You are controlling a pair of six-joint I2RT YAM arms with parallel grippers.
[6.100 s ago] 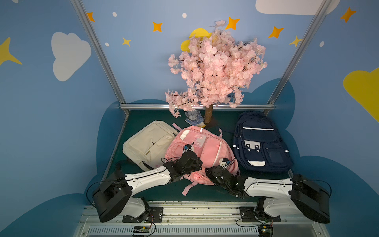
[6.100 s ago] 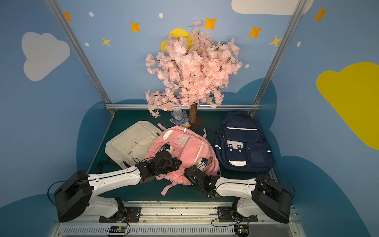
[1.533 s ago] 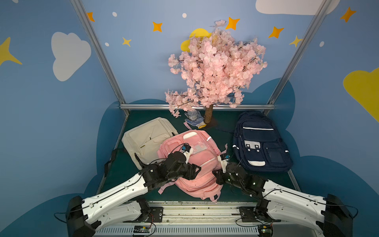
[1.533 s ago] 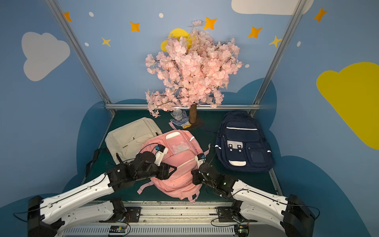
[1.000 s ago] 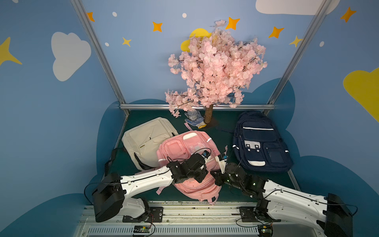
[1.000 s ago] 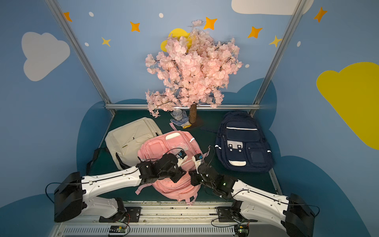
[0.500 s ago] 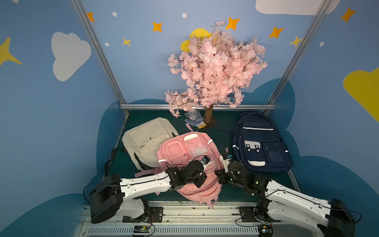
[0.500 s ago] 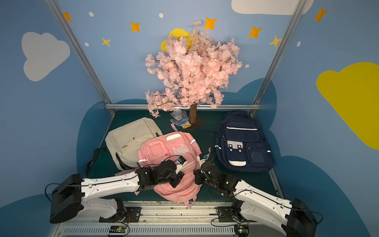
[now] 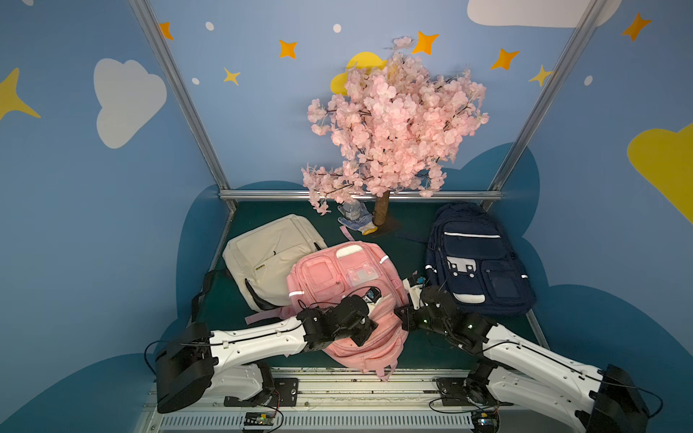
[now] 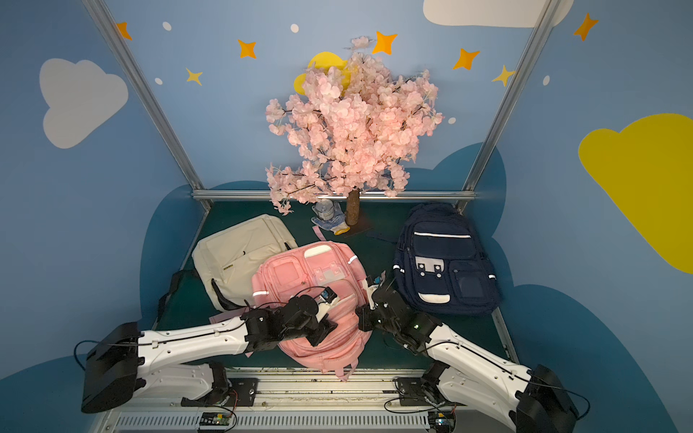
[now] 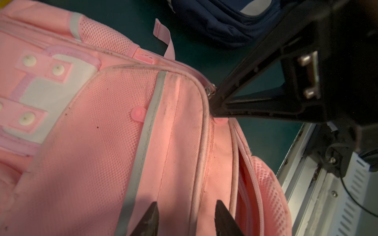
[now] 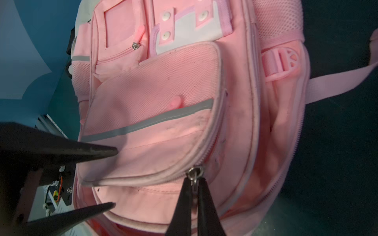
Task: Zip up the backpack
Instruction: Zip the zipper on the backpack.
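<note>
A pink fabric backpack [image 9: 337, 277] [image 10: 300, 277] lies front side up near the front middle of the dark green tabletop [image 9: 405, 247]. It sits between a cream canvas backpack [image 9: 270, 255], whose edge it overlaps, and a navy blue backpack [image 9: 476, 262] just beside it.

The right pincer [image 12: 194, 183] is closed tight, its two black fingers pinched together on the small metal zipper pull [image 12: 195, 171] at the rounded corner of the pink mesh front pocket [image 12: 153, 122]. The left wrist view shows the same grip, with the tip of the right pincer [image 11: 212, 102] pressed against the pocket's piped edge right at the zipper pull [image 11: 211, 91].

The left pincer [image 12: 115, 177] [image 11: 186, 204] stands partly open with nothing between its fingers. It hovers over the lower part of the front pocket, below the grey reflective stripe [image 12: 147, 122]. I cannot tell whether its tips touch the fabric.

Beside the pocket, a long zip seam [image 11: 243, 183] on the backpack's side gapes apart.
</note>
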